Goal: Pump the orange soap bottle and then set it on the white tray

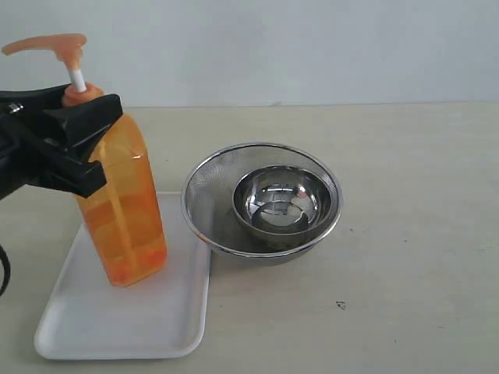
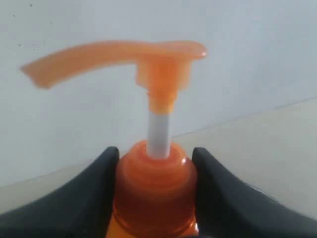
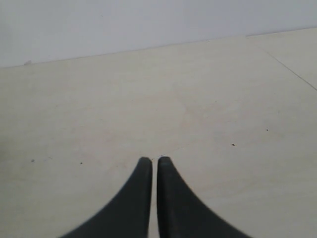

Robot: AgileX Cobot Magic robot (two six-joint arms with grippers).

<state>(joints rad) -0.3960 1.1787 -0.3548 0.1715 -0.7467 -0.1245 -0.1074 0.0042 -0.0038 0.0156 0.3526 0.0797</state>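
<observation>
left gripper (image 2: 154, 157) clamps tilted orange soap bottle (image 1: 125, 210) over white tray (image 1: 125, 327); right gripper (image 3: 154, 161) closed, empty

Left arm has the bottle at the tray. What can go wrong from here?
1. The orange soap bottle leans in the left gripper; released like this, it may topple off the white tray.
2. The fingers pinch only its neck under the pump, so the body could swing or slip.
</observation>
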